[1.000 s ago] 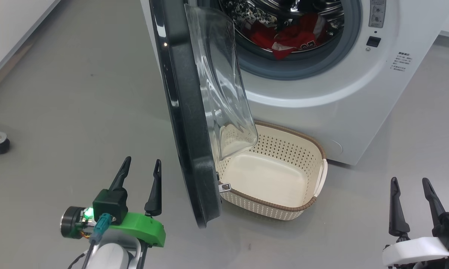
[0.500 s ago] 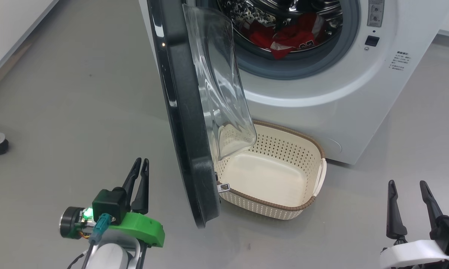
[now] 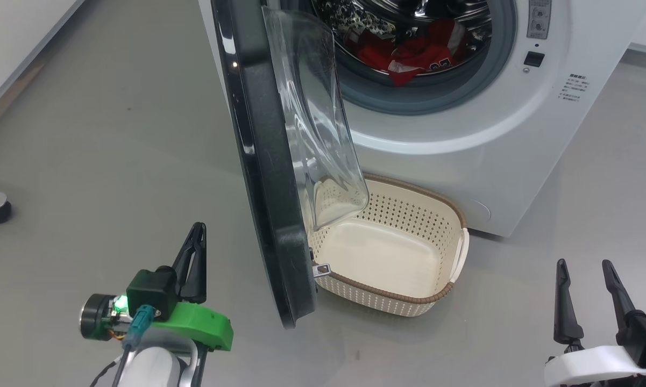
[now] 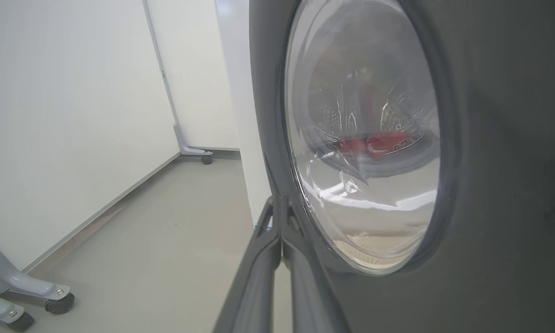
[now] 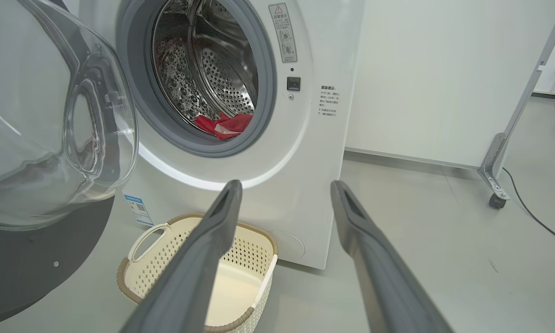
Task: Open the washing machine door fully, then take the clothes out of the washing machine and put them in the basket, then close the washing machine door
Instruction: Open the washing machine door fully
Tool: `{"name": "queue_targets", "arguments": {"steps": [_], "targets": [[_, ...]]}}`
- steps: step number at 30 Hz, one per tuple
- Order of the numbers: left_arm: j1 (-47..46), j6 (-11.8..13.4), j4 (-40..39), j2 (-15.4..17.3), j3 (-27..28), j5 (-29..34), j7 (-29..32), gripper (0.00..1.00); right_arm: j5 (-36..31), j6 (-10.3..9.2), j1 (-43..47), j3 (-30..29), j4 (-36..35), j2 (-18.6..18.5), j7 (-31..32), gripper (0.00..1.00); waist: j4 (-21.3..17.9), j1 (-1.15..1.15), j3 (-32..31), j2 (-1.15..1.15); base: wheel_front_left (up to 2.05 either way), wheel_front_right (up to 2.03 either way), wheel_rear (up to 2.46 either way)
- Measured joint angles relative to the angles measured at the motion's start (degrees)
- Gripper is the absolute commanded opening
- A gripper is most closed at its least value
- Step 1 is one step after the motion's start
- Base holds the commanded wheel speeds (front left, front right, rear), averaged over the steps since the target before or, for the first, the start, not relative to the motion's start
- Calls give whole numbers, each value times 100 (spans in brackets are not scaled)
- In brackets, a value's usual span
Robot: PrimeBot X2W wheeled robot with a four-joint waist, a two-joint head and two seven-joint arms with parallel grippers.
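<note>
Grey floor [image 3: 113, 134], left tool [image 3: 198, 232] together beside door [image 3: 258, 161], right tool [image 3: 583, 264] spread, right wrist view adds blue label [image 5: 137, 206]

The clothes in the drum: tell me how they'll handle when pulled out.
Likely floppy: the clothes lie crumpled in folds, so they should droop. Probably light, being a small heap. One fold lies by the grey gasket, so it may drag there.
</note>
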Motion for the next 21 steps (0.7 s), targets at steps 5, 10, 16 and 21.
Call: {"name": "queue_targets", "arguments": {"steps": [5,10,16,21], "targets": [[-16,16,-359,-1,165,62,1,0,-44,41,0,-8,3,27,0,100,2,0,-20,0,0,0,0],[-199,57,-972,0,302,221,0,0,-49,42,0,-60,8,41,0,100,4,0,-62,0,0,0,0],[-591,66,-2089,1,305,495,-27,0,-68,82,5,-107,25,78,0,100,14,0,-135,0,0,0,0],[-717,57,-2924,3,8,535,-33,0,-93,100,9,-76,57,135,0,100,3,0,-185,0,0,0,0]]}}
